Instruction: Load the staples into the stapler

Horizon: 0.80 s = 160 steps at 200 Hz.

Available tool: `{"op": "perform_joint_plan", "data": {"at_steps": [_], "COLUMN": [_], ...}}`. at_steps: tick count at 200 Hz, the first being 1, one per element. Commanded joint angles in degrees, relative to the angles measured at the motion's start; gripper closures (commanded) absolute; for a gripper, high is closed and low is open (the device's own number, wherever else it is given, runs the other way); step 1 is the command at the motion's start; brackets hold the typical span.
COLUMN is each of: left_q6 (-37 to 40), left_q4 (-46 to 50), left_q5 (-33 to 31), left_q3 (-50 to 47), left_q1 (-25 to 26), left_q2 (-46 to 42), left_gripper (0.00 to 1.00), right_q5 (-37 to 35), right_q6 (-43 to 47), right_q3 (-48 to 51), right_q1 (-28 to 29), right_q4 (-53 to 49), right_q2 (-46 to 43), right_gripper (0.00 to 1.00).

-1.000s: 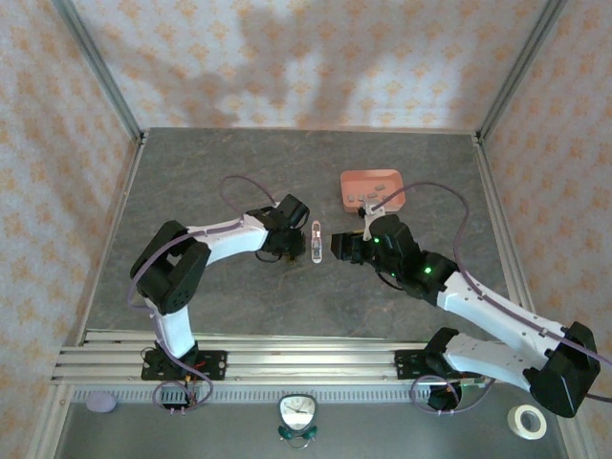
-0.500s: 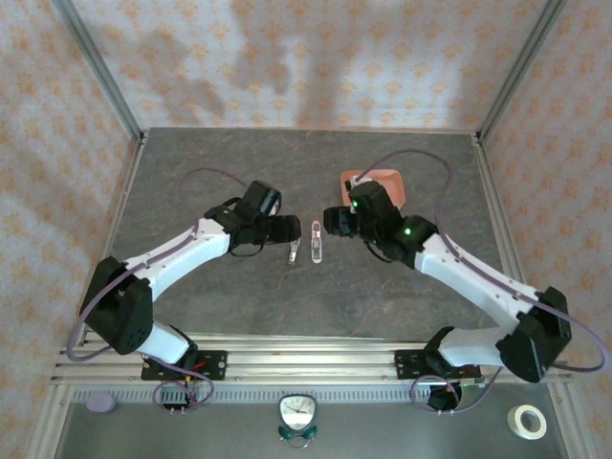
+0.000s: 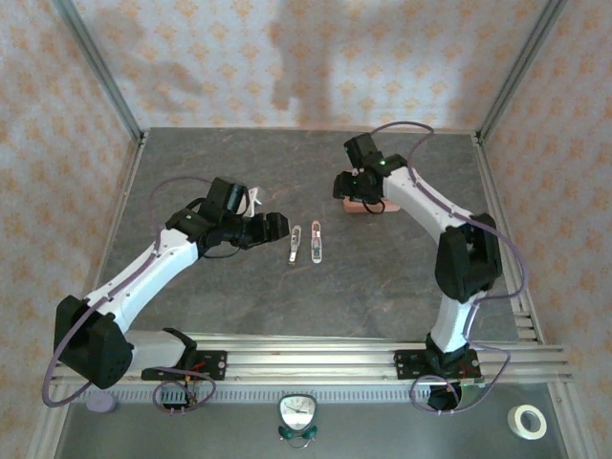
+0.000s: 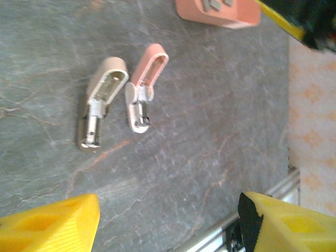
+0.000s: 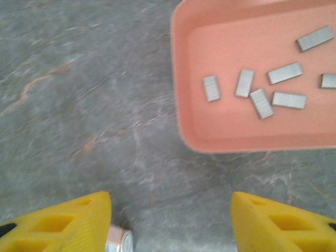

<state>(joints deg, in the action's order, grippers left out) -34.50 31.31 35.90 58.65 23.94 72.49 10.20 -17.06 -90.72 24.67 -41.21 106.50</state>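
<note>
Two slim staplers lie opened out in the middle of the table: a beige one with a metal channel (image 3: 295, 243) (image 4: 102, 100) and a pink one (image 3: 316, 242) (image 4: 144, 86). My left gripper (image 3: 274, 228) (image 4: 168, 226) hangs open just left of them, holding nothing. Several small grey staples (image 5: 262, 89) lie in the salmon-pink tray (image 5: 236, 139) (image 3: 370, 205) at the back right. My right gripper (image 3: 348, 187) (image 5: 170, 226) hovers open over the tray's near-left edge, empty. A pink and silver end of something (image 5: 118, 241) peeks out by its left finger.
Grey stone-patterned table (image 3: 382, 277) with a metal rail (image 3: 306, 359) along the near edge and papered walls around. A clock (image 3: 297, 413), a tape roll (image 3: 525, 421) and a purple disc (image 3: 100, 403) lie in front of the rail.
The left gripper opened and drew back left, leaving the beige stapler beside the pink one. The right arm swung from the staplers up to the tray.
</note>
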Motion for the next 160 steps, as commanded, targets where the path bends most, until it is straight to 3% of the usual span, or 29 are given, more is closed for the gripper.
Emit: {"op": "perform_joint_plan", "data": {"at_steps": [1,37,109,134,160], "left_q6": [3.56,8.37,14.53,17.66,18.39], "left_q4": [-3.71,-7.72,-5.37,0.47,19.69], "left_q5": [9.47,15.5,19.48,13.2,-7.49], "left_q3": [-0.2,-1.83,0.61,3.49,15.18], "left_q1": [-0.13,-0.24,-0.27,-0.28,-0.26], "left_q2": [-0.32,-0.52,2.02,2.35,7.33], "left_gripper": [0.3,0.31,0.31,0.31,0.3], "right_q5": [0.18,-0.84,0.3,1.02,2.25], "right_q6": [1.31,3.93,6.72,6.8,7.24], "right_q3": [-6.19,-14.6,-21.69,-21.56,-20.64], "right_q1": [-3.47,-7.39,-8.69,-8.8,-8.72], "right_q4": [-6.64,-10.81,-14.25,-14.92,-16.59], "right_q2": [5.09,13.65,23.3,24.58,24.65], "right_gripper": [0.39,0.39,0.42,0.43,0.44]}}
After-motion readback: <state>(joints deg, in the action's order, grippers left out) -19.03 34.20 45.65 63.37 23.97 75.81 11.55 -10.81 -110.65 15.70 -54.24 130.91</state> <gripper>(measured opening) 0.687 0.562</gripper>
